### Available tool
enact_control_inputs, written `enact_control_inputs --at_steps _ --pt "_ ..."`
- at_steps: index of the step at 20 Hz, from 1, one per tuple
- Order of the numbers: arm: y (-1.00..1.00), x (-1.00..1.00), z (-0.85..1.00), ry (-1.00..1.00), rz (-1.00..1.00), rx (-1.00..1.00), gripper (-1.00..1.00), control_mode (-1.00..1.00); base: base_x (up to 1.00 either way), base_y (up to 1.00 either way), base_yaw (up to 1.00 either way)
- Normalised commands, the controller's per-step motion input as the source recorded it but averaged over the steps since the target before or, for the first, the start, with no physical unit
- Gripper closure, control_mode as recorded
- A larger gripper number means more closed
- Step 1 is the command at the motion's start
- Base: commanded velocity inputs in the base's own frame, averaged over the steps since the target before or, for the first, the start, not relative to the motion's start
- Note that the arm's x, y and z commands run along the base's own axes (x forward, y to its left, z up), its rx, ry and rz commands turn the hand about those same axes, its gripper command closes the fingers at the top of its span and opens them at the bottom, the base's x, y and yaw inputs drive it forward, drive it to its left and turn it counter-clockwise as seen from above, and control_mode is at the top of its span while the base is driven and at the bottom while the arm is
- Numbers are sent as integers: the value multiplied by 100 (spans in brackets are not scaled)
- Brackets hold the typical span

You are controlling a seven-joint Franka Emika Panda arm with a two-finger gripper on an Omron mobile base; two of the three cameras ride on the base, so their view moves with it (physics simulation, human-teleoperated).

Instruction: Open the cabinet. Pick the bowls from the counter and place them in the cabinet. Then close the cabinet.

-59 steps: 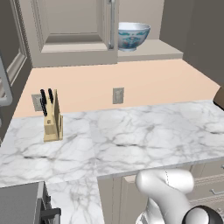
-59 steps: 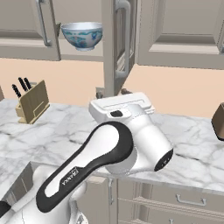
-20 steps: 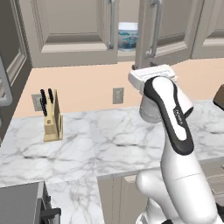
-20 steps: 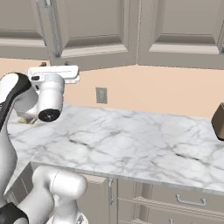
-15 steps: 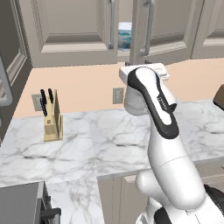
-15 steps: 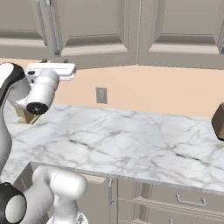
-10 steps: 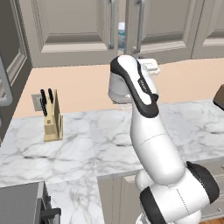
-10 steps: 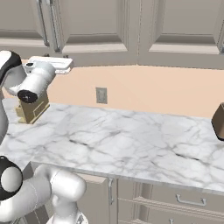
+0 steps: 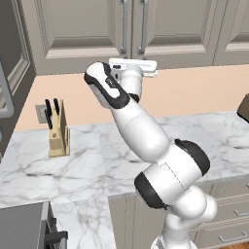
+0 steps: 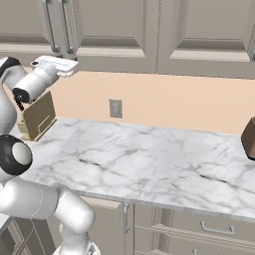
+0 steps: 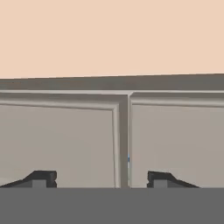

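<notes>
The arm reaches up, gripper point(image 11: 102, 178) spread wide and empty below the shut cabinet point(image 9: 131, 29), knife block point(image 9: 58, 132) aside.

The left base view looks forward and down from behind the arm's left; the right base view from its right; both share the bench point(image 9: 87, 160) and cabinet point(image 9: 97, 29); the hand view faces the cabinet's doors up close.
</notes>
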Motion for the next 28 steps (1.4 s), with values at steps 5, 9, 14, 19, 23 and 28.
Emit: enact_control_inputs --at_steps 5,9,14,19,23,28 --pt "-15 100 -88 -8 0 0 -100 -100 0 0 0" --pt "-89 100 -33 5 1 10 -100 -100 0 0 0" --pt "-100 100 -38 9 11 15 -100 -100 0 0 0" --pt "-99 100 -41 9 12 9 -100 -100 0 0 0" --pt "-90 100 -45 8 11 6 -100 -100 0 0 0" --pt "-80 100 -45 7 16 3 -100 -100 0 0 0"
